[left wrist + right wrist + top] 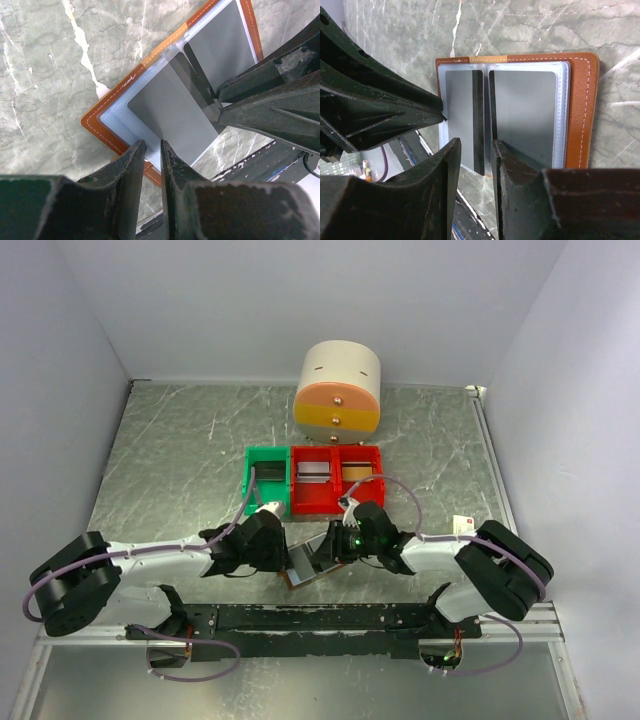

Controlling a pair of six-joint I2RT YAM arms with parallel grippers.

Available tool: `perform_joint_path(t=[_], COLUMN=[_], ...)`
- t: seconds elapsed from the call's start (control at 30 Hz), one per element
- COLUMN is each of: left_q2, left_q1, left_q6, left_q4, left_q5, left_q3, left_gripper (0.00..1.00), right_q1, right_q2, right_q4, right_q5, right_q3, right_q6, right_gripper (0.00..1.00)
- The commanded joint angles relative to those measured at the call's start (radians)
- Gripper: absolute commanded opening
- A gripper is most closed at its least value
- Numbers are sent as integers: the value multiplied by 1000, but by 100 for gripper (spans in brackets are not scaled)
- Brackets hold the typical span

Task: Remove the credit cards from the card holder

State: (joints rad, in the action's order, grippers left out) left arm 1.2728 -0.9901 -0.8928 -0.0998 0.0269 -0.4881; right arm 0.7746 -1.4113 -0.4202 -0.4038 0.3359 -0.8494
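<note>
The brown card holder (303, 568) lies open on the marble table near the front edge, between my two grippers. Its brown border (92, 122) (580, 110) frames pale blue panels. One grey credit card (165, 110) (457, 115) fills the half nearer my left gripper, and its edge by the fold has a dark strip. A second grey card (220, 50) (522, 115) lies flat in the other half. My left gripper (283, 552) (153, 146) (442, 112) is narrowly open, tips on the holder's outer edge. My right gripper (333, 548) (476, 145) (218, 104) is narrowly open astride the card edge.
A green bin (265, 480) and a red double bin (335, 480) stand just behind the holder. A round cream and orange drawer unit (338, 388) stands further back. A small cream box with a red mark (463, 524) lies at the right. The black base rail (330, 618) runs close in front.
</note>
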Motion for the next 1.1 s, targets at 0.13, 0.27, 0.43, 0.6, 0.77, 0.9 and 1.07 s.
perform_joint_path(t=[0.13, 0.27, 0.43, 0.6, 0.77, 0.9, 1.07], left_q2=[34, 28, 20, 23, 19, 14, 14], left_q1=[-12, -12, -12, -12, -12, -12, -12], left_q6=[-18, -9, -2, 0, 4, 9, 9], left_q4=[-16, -56, -68, -77, -89, -101, -98], left_q5=[67, 96, 99, 99, 104, 110, 107], left_q3=[39, 22, 11, 1, -6, -16, -16], left_gripper=[30, 29, 29, 29, 29, 29, 29], right_q1=[5, 5, 4, 5, 6, 3, 3], right_q2=[-15, 1, -10, -34, -65, -69, -93], right_q4=[-87, -122, -190, -242, -275, -311, -400], right_q5=[23, 23, -3, -3, -14, -14, -45], right_q3=[-91, -109, -109, -112, -106, -113, -123], right_q6=[-53, -74, -97, -131, -148, -162, -193], right_gripper=[30, 27, 25, 22, 17, 14, 3])
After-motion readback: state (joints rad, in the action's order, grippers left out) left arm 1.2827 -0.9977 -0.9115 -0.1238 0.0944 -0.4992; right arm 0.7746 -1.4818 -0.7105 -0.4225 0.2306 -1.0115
